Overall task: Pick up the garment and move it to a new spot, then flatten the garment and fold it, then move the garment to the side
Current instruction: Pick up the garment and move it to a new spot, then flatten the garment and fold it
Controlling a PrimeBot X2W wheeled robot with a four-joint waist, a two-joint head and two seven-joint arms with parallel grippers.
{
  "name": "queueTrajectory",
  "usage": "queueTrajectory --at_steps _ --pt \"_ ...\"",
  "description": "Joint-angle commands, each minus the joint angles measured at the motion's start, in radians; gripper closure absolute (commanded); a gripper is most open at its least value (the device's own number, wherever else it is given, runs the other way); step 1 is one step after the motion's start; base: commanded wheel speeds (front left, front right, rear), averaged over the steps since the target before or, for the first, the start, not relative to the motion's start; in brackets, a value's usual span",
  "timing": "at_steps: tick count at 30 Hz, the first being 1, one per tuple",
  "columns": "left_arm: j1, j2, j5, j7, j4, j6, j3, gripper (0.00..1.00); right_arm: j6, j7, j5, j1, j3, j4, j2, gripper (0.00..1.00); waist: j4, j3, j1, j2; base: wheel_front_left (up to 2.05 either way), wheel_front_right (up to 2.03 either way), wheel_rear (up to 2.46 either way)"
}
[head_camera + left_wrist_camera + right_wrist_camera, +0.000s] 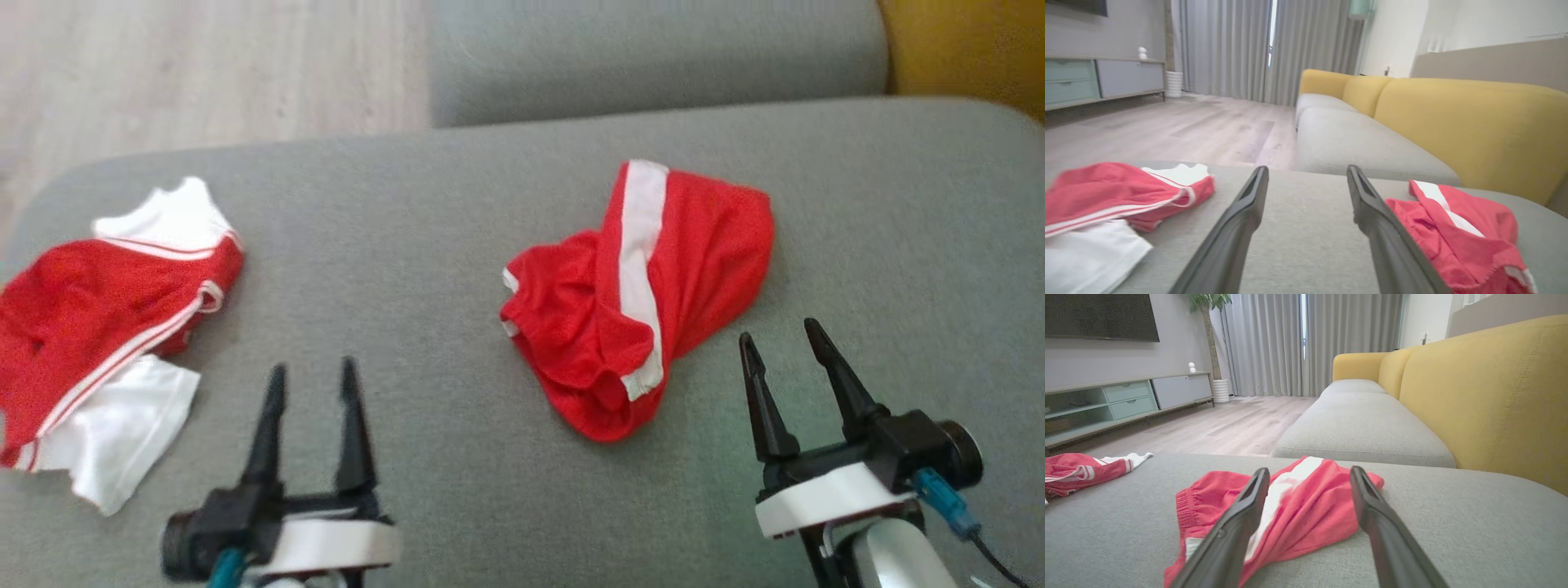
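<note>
A crumpled pair of red shorts with a white side stripe (702, 245) lies on the grey sofa cushion (424, 220), right of centre. A second garment, a red and white top (90, 302), lies bunched at the cushion's left end. My left gripper (313, 369) stands open over bare cushion between the two garments, holding nothing. In the left wrist view its open fingers (1307, 168) frame bare cushion, the top (1106, 188) to their left and the shorts (1470, 241) to their right. My right gripper (780, 332) is open just right of the shorts' near edge. In the right wrist view the shorts (1310, 506) lie between and beyond its fingers (1309, 469).
The cushion's left edge drops to a wooden floor (204, 73). A second grey seat cushion (653, 57) lies beyond, with the yellow backrest (963, 49) on the right. Bare cushion stretches between the garments and right of the shorts.
</note>
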Motion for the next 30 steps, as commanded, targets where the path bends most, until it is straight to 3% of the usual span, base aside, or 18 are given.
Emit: queueTrajectory --at_steps 1,7,14,30 --pt "-0.001 -0.01 0.021 -0.009 -0.048 -0.004 0.068 0.0 0.007 -0.002 0.01 -0.004 0.018 -0.029 0.0 0.0 0.034 -0.046 0.0003 -0.0001 0.0 0.0 0.0" --pt "0.113 -0.029 0.096 -0.009 -0.108 -0.05 0.166 0.0 0.007 -0.002 0.025 0.066 -0.013 -0.023 0.0 0.0 0.029 -0.084 0.0003 -0.0001 0.0 0.0 0.0" --pt "0.191 -0.036 0.134 -0.009 -0.096 -0.09 0.18 0.0 0.007 -0.002 0.037 0.118 -0.014 -0.022 0.0 0.0 0.013 -0.098 0.0003 -0.0001 0.0 0.0 0.0" --pt "0.196 -0.037 0.154 -0.009 -0.078 -0.082 0.155 0.0 0.007 -0.002 0.058 0.094 0.035 -0.008 0.0 0.0 -0.01 -0.101 0.0003 -0.0001 0.0 0.0 0.0"
